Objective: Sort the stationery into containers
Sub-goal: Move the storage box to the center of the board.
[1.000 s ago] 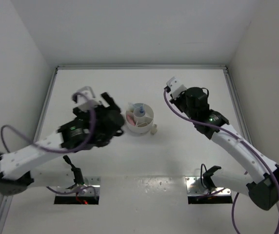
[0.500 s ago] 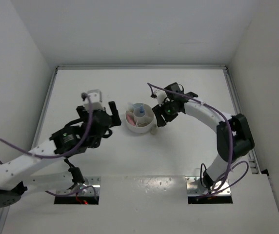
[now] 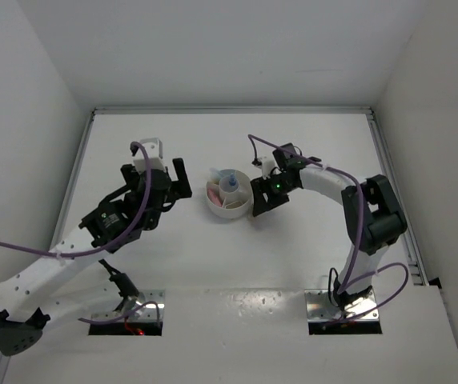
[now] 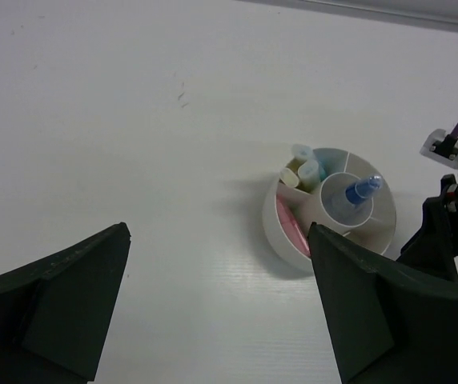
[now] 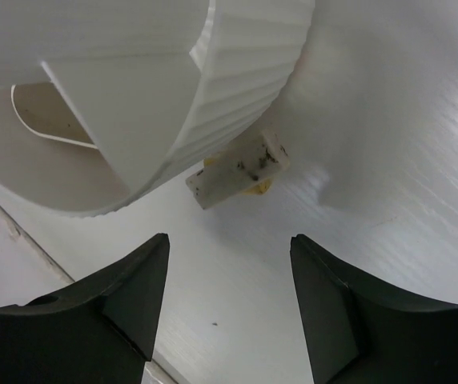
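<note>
The round white container (image 3: 227,210) stands mid-table, and several stationery pieces lie in its compartments. In the left wrist view the container (image 4: 287,244) holds a pink piece (image 4: 288,225), pale blue and yellow pieces (image 4: 302,165) and a blue marker (image 4: 362,190) in the centre cup. A stubby white-beige piece (image 5: 238,169) lies on the table against the container's ribbed outer wall (image 5: 245,72). My right gripper (image 5: 229,238) is open just short of that piece, with nothing between its fingers. In the top view my right gripper (image 3: 261,198) is at the container's right side. My left gripper (image 4: 218,232) is wide open over bare table, to the left of the container (image 3: 157,182).
White walls close in the table on the left, back and right, with a rail along the back edge (image 3: 229,110). The right arm's wrist (image 4: 447,232) shows beside the container in the left wrist view. Purple cables loop off both arms.
The right arm swung in from the right to the container's right side and its gripper opened. The left gripper came down a little, still to the left of the container, and opened wider.
</note>
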Controlling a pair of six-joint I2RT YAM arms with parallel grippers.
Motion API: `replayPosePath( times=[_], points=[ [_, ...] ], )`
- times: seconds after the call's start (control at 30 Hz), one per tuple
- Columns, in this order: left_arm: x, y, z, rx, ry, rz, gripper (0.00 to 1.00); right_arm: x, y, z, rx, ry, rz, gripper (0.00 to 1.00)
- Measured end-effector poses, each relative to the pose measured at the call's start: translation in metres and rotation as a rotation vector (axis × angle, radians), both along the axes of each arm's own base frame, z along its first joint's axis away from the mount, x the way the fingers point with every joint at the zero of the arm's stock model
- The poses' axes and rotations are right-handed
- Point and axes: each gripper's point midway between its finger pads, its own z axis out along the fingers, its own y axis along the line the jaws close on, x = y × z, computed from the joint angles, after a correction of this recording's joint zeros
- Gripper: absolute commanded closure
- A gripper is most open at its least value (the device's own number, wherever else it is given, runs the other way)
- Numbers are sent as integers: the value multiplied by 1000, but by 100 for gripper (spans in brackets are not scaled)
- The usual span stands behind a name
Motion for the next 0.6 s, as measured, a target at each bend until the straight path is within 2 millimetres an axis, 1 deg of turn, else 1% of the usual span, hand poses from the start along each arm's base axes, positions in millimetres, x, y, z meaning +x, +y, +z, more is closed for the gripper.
replayPosePath(
  times=[0.1,0.17,0.33,0.6],
  points=[
    [2,1,-9,9,15,-5,0,6,2,-3,3,-6,-24,39],
    [3,2,-13,20,26,-13,0,9,2,-9,-3,-3,-37,39],
    [8,6,-15,29,22,-8,0,18,4,-25,-32,22,-66,41],
    [13,12,-28,50,39,-2,0,35,11,-21,-17,-7,-116,41]
  ],
)
